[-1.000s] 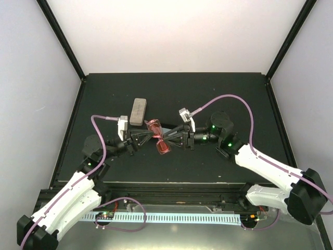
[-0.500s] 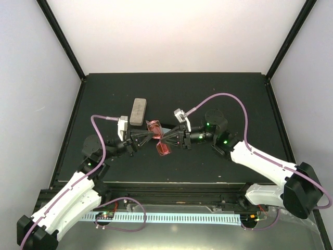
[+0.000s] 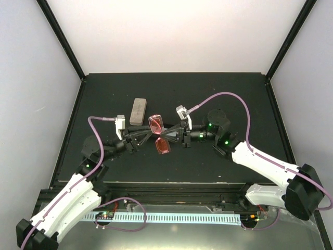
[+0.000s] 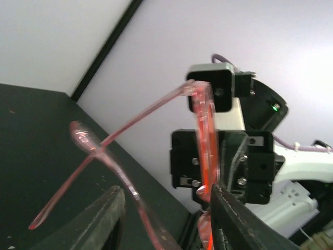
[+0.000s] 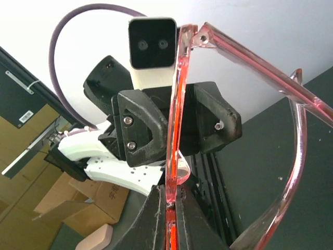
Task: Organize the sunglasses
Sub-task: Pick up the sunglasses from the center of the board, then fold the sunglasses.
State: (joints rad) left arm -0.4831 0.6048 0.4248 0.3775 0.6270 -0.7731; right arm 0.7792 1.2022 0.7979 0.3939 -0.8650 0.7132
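Observation:
The red sunglasses (image 3: 163, 147) hang in the air at the table's middle, between both grippers. My right gripper (image 3: 168, 138) is shut on the front frame between the lenses; in the right wrist view (image 5: 170, 197) the frame (image 5: 175, 99) stands edge-on and upright in its fingers. My left gripper (image 3: 149, 136) faces it from the left and is open. In the left wrist view (image 4: 166, 200) one unfolded temple of the glasses (image 4: 204, 130) passes between its spread fingers (image 4: 112, 211), close to the left one.
A beige oblong case (image 3: 137, 111) lies on the black table (image 3: 218, 88) just behind the left gripper. Purple cables arc over both wrists. Black posts and white walls enclose the table.
The right gripper has shifted a little to the left with the red sunglasses and turned them more upright. The left arm has drawn back slightly to the left.

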